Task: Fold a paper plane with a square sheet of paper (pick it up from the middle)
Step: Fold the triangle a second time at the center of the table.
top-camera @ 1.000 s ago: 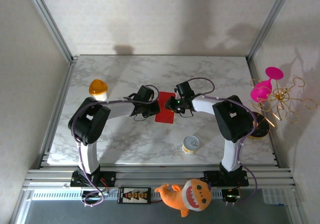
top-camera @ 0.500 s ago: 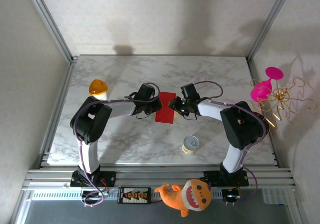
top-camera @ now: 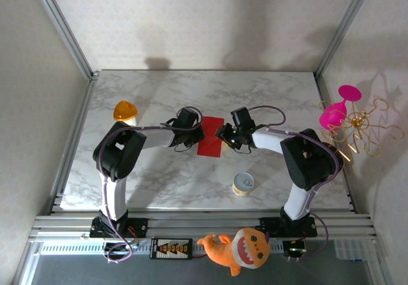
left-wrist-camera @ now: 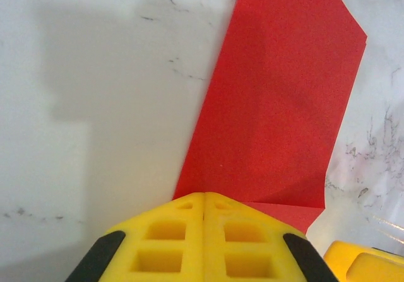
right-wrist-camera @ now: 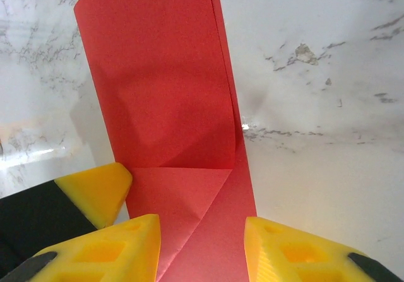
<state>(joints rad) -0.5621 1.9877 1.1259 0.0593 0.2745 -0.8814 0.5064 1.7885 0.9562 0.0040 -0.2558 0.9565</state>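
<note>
The red sheet (top-camera: 211, 136) lies in the middle of the desk (top-camera: 159, 183), folded to a narrow strip with a slanted crease at one end. Over the last second the right pincer (right-wrist-camera: 202, 231) has drawn back to its edge, fingers spread astride the strip. The left pincer (left-wrist-camera: 203, 209) rests pressed together at the opposite edge. That fold looks set; most folds remain. One sheet, two pincers, one tin (top-camera: 243, 183), one plush shark (top-camera: 242, 247).

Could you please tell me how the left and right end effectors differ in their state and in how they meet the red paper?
The left end effector has its fingers pressed together; the right end effector is open. The left one meets an edge of the red paper; the right one has paper lying between its fingers. Both have yellow fingers.
</note>
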